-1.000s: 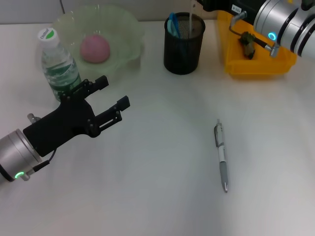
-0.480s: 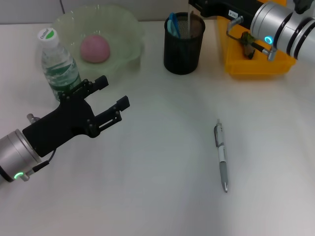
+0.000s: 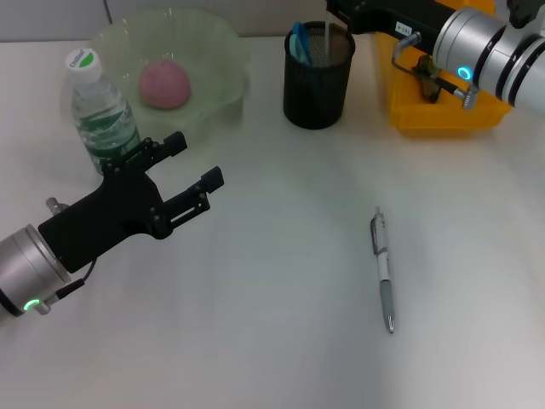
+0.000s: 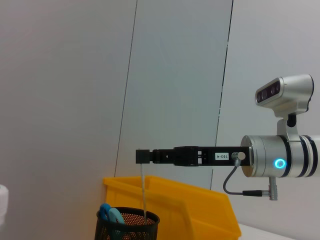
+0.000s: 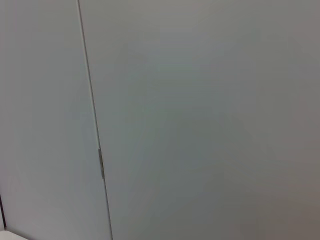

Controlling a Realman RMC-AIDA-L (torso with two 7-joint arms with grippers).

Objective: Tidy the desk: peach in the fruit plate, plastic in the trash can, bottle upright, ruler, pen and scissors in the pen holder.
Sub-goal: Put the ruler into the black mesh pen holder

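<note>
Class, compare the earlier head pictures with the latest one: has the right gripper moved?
Yes. The right gripper has moved slightly down, staying above the pen holder, holding the ruler.

Even, diffuse light from above is flooding the desk (image 3: pixel 281 341), which is reading bright and slightly washed out, with only a faint soft shadow lying beside the pen (image 3: pixel 383 269) and under the left gripper (image 3: pixel 197 175). The fruit plate (image 3: pixel 223 51) is glowing pale and hazy along its rim, and the bottle (image 3: pixel 102 115) is catching small glints. The right wrist view is showing nothing but a flat, evenly lit grey wall (image 5: pixel 200 120), while the left wrist view is staying crisp, with no glare.
</note>
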